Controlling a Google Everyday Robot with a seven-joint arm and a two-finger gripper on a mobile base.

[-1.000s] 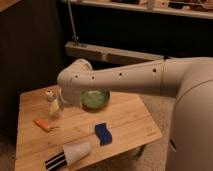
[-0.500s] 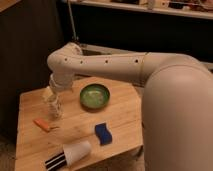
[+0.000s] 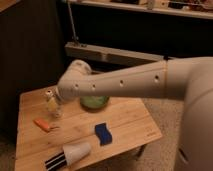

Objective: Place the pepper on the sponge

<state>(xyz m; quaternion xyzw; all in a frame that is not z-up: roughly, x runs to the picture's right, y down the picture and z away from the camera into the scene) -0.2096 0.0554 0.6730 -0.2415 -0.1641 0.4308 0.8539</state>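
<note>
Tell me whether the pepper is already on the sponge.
No, the pepper lies well apart from the sponge, off to its left in view, with the gripper just beyond the pepper.

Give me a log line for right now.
phase: pre-grasp | gripper: open, empty, over table beside pepper | pepper: lying on table, not held | sponge: on table, bare, apart from pepper
</note>
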